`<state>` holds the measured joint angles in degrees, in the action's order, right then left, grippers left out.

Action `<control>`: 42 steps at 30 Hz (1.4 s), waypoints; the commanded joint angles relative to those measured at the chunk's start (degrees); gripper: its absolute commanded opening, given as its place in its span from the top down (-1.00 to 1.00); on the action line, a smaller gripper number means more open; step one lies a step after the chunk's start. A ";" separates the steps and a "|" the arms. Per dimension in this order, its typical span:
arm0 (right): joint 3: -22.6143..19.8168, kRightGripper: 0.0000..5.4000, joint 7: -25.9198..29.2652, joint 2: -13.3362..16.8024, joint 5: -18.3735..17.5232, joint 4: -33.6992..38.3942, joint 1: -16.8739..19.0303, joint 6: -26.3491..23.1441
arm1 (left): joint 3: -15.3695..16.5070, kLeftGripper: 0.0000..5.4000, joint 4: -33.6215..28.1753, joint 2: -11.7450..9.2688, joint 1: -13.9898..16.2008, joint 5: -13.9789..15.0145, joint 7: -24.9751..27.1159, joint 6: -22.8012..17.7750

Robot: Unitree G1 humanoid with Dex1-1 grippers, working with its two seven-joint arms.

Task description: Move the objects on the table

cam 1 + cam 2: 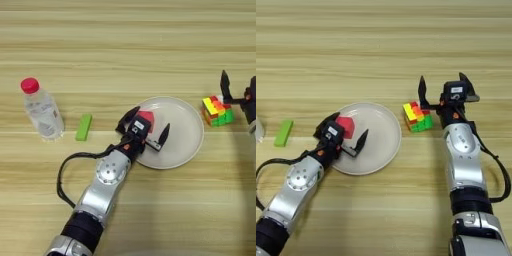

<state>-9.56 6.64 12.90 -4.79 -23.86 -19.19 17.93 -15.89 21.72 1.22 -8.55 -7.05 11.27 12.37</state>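
— wooden table (pixel 125 40): light planks, grain running side to side, filling both views. where was the left gripper (pixel 148 129)?

— reached in from the lower left, over the near-left part of the round beige plate (pixel 182 140). fingers spread wide, one black finger (pixel 164 135) over the plate's bare middle, the other at the plate's left rim.

— holding anything?

— nothing clamped. small red cube (pixel 346 126) lay on the plate between the two fingers, just past the gripper's body. touching a finger or not: could not tell.

— and off to that gripper's left?

— flat green rectangular block (pixel 84 127) lay flat on the wood, near, clear of the plate. further left stood the clear plastic bottle with red cap (pixel 41 108), upright, well apart from the gripper, just beside the block.

— right gripper (pixel 445 96)?

— came up from the lower right edge, fingers wide apart. multicoloured puzzle cube (pixel 417 116) sat on the table just left of it, right by the left finger (pixel 422 91), outside the gap rather than in it. contact could not be told.

— puzzle cube against the plate?

— just beside the plate's right rim, a thin strip of wood between them, on the side away from the left gripper.
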 commanded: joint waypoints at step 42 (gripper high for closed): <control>-0.24 -1.00 0.28 -0.19 -0.62 0.10 0.02 -1.14 | 1.17 0.15 -7.75 0.24 0.73 0.55 -1.61 -0.78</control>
<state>-9.56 6.71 12.83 -4.91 -23.86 -19.19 17.71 -15.67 16.05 1.09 -8.14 -7.06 10.45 11.66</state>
